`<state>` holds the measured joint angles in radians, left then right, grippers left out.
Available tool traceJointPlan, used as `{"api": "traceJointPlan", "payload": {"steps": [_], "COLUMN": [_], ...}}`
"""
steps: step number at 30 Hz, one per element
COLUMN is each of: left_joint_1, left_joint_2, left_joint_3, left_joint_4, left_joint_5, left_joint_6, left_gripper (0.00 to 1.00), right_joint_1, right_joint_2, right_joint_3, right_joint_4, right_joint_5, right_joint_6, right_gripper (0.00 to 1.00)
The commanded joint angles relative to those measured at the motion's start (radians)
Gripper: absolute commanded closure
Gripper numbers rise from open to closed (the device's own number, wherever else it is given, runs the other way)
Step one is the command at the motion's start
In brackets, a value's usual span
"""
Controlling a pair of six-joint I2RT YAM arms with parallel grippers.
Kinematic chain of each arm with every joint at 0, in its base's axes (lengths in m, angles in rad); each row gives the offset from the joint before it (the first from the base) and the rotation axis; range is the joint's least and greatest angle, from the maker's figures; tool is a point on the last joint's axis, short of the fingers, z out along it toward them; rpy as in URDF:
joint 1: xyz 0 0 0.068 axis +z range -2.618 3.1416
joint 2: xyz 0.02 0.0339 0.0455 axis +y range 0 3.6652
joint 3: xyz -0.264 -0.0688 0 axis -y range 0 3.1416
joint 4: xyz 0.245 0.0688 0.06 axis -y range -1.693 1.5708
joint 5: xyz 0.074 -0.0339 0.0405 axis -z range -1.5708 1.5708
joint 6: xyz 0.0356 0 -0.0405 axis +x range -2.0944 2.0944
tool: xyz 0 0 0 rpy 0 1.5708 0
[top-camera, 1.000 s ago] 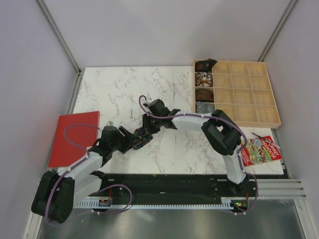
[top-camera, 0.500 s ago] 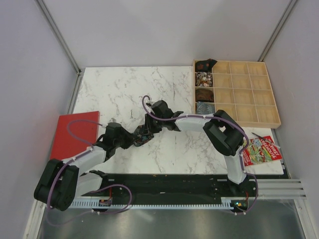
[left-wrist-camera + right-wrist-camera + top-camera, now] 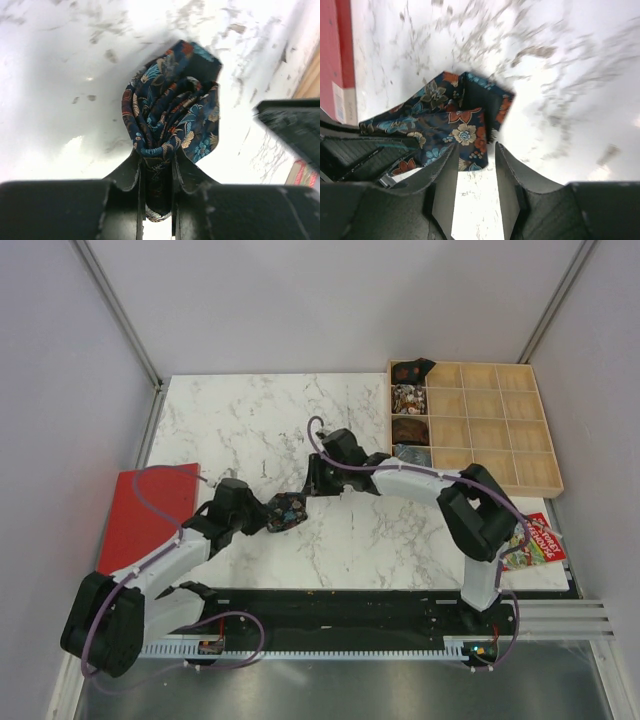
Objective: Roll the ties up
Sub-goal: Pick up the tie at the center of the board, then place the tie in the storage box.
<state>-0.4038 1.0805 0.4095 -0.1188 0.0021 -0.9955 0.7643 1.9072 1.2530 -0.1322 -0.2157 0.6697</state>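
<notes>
Marble-patterned bench point(image 3: 240, 430) carries a wooden compartment tray point(image 3: 510, 435) at its far right corner and a red mat point(image 3: 140, 515) at its left edge. Near the middle, toward the near edge, the left fingers point(image 3: 125, 175) are clenched on the rolled black floral tie point(image 3: 170, 107). The right fingers point(image 3: 442, 170) stand released just beside it. We judge the tie light, soft and slippery, ready to uncoil, so we would pinch across the whole coil, trapping its loose outer end.

desk point(image 3: 230, 430): 1 | loose rolled tie point(image 3: 291, 510): 1 | wooden tray point(image 3: 490, 468): 1 | rolled ties in its cells point(image 3: 409, 397): 4 | red mat point(image 3: 125, 522): 1 | booklet point(image 3: 543, 540): 1 | hands: 2, left hand point(image 3: 272, 516), right hand point(image 3: 309, 490)
</notes>
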Motion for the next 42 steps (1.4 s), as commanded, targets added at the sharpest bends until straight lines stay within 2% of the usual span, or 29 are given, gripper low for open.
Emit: {"api": "traceJointPlan", "payload": {"steps": [1,7,13,17,28,35,42], "left_joint_1": [-0.061,-0.141,-0.214,-0.259,-0.335,-0.392,-0.446], "left_joint_2": [-0.034,0.039,0.191,0.326,0.619,0.791,0.972], "left_joint_3": [0.2,0.44,0.67,0.816,1.224,1.411,1.621], "left_joint_4": [-0.131,-0.216,-0.249,-0.265,-0.331,-0.332,-0.265], "left_joint_5": [-0.065,-0.034,-0.007,0.039,0.226,0.297,0.383], "left_joint_6": [0.132,0.201,0.239,0.279,0.365,0.363,0.33], "left_gripper": [0.98,0.98,0.98,0.98,0.98,0.98,0.98], "right_joint_1": [-0.089,-0.21,-0.286,-0.289,-0.289,-0.289,-0.289], "right_joint_2": [-0.219,-0.459,-0.655,-0.775,-1.005,-1.161,-1.2], "right_joint_3": [0.008,0.028,0.01,-0.076,-0.182,-0.184,-0.158], "right_joint_4": [-0.086,-0.213,-0.331,-0.336,-0.389,-0.397,-0.466], "right_joint_5": [0.091,0.177,0.303,0.332,0.372,0.403,0.414], "right_joint_6": [-0.001,-0.034,-0.036,-0.012,0.08,0.107,0.093], "right_gripper": [0.57,0.55,0.55,0.54,0.54,0.54,0.52]}}
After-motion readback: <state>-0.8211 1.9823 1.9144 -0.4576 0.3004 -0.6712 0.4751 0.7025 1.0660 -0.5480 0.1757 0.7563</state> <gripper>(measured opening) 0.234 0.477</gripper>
